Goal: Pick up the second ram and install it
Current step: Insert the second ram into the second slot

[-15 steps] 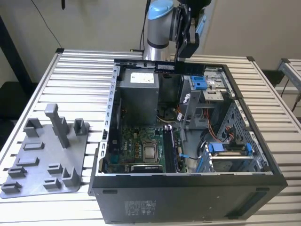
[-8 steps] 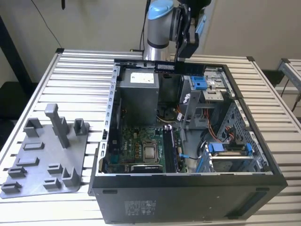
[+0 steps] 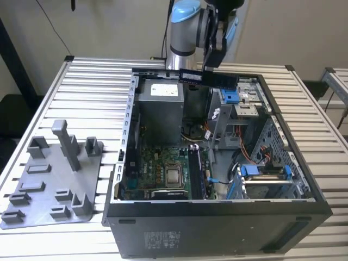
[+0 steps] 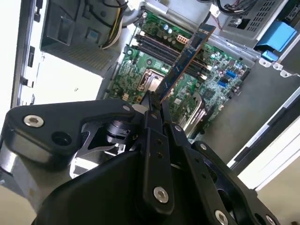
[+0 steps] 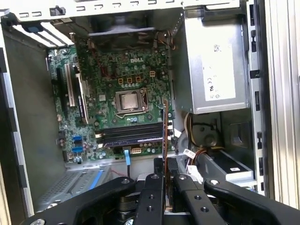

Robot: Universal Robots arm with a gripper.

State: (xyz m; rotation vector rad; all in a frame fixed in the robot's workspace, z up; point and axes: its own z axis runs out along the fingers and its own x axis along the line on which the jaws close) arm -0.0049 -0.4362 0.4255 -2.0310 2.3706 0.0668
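Black two-finger gripper [image 3: 211, 64] of the robot arm pinches the second ram [image 3: 209, 78], a long, dark blue-green circuit strip with a white label. It holds the strip level above the far rim of the open black computer case [image 3: 217, 223] on the slatted metal bench [image 3: 87, 81]. The green motherboard [image 5: 126, 70] lies below.

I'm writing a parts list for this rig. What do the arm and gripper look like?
The arm is silver-grey tubing with a light blue joint cap. The gripper is matte black, built of flat hinged link bars narrowing to two slim fingers, with silver screw heads at the pivots.
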